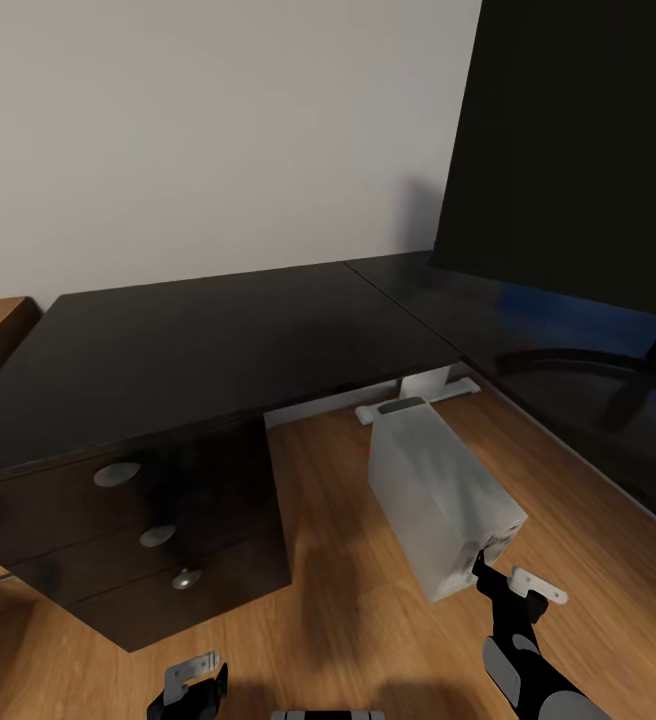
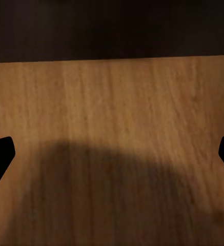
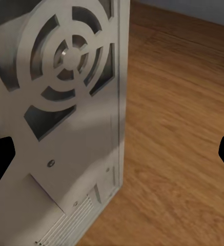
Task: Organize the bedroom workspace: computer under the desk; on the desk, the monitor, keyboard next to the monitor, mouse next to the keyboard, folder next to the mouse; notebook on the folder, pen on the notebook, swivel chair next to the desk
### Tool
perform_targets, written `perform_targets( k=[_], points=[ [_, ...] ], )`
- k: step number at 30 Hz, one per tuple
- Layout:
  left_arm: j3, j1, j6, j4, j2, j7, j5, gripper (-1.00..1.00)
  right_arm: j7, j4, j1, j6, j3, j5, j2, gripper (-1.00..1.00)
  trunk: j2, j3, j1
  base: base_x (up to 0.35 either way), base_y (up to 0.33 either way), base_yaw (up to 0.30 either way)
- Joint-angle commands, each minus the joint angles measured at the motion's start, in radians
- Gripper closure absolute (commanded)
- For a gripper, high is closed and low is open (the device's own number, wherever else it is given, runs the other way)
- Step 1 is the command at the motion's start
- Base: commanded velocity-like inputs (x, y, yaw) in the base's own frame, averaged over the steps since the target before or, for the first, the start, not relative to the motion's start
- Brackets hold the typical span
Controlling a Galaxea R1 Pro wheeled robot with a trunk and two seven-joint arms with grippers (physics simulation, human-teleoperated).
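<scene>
- desk (image 1: 218, 340): black L-shaped top, silver-knob drawers at left
- left gripper (image 2: 112, 154): fingers spread, over bare wood floor
- computer (image 1: 438, 495): light grey tower, round fan grille, on floor in desk's nook
- right gripper (image 1: 513, 590): spread wide, just beside computer's rear
- monitor (image 1: 578, 150): black, on desk's right wing

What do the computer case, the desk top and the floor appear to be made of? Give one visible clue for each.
Computer: probably painted light grey sheet metal, with a cut-out fan grille.
Desk: glossy black, perhaps lacquer or laminate; it mirrors the monitor.
Floor: wood-look planks with visible grain.
</scene>
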Motion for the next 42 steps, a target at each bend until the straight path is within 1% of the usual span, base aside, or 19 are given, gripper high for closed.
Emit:
perform_targets(
  k=[1,15,17,19,20,22,23,26,31,42],
  points=[
    [-0.002,0.000,-0.003,0.001,0.000,0.004,0.005,-1.00,0.003,0.000,-0.001,-0.002,0.011,0.001,0.000,-1.00,0.000,-0.001,0.000,0.022,0.004,0.000],
    [-0.002,0.000,-0.004,0.001,0.000,0.004,0.005,-1.00,0.004,0.000,-0.001,-0.002,0.011,0.001,0.000,-1.00,0.000,-0.001,0.000,0.004,0.001,0.000],
    [-0.003,0.000,-0.012,0.001,0.000,0.004,0.005,-1.00,0.004,0.000,-0.001,-0.002,0.011,0.001,0.000,-1.00,0.000,-0.001,0.000,0.000,0.000,0.000],
    [-0.003,0.000,-0.032,0.001,0.000,0.003,0.004,-1.00,0.004,0.000,-0.001,-0.002,0.010,0.001,0.000,-1.00,0.000,-0.001,0.000,0.000,0.000,0.000],
    [-0.003,0.000,-0.063,0.001,0.000,0.002,0.004,-1.00,0.004,0.000,-0.001,-0.002,0.010,0.001,0.000,-1.00,0.000,-0.001,0.000,0.000,0.000,0.000],
    [-0.003,0.000,-0.102,0.001,0.000,0.002,0.004,-1.00,0.004,0.000,-0.001,-0.002,0.010,0.001,0.000,-1.00,0.000,-0.001,0.000,0.000,0.000,0.000],
    [-0.003,0.000,-0.140,0.002,0.000,0.001,0.004,-1.00,0.004,0.000,-0.001,-0.002,0.011,0.001,0.000,-1.00,0.000,-0.001,0.000,0.000,0.000,0.000],
    [-0.003,0.001,-0.193,0.004,0.000,0.001,0.003,-1.00,0.004,0.000,-0.001,-0.002,0.010,0.001,0.000,-1.00,0.000,-0.001,0.000,0.000,0.000,0.000],
    [-0.004,0.002,-0.223,0.005,0.000,0.001,0.003,-1.00,0.004,0.000,-0.001,-0.002,0.010,0.001,0.000,-1.00,0.000,-0.001,0.000,0.000,0.000,0.000],
    [-0.004,0.003,-0.233,0.022,0.000,0.002,0.003,-1.00,0.004,0.000,-0.001,-0.002,0.010,0.001,0.000,-1.00,0.000,-0.001,0.000,0.000,0.000,0.000]
  ],
)
